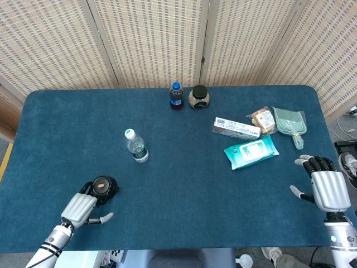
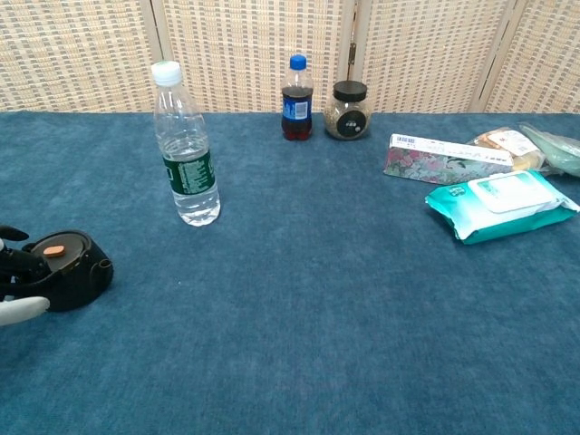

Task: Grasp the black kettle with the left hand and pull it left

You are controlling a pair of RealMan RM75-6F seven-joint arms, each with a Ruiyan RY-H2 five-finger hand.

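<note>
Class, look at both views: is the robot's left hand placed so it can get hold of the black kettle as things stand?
Probably yes. The left hand sits right beside the black kettle, fingers already against its near side, with nothing between them. The water bottle stands well clear.

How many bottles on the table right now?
2. The clear water bottle stands left of centre, beyond the black kettle. The small dark-drink bottle with a blue cap stands at the far edge, beside a black-lidded jar. None looks hidden.
</note>
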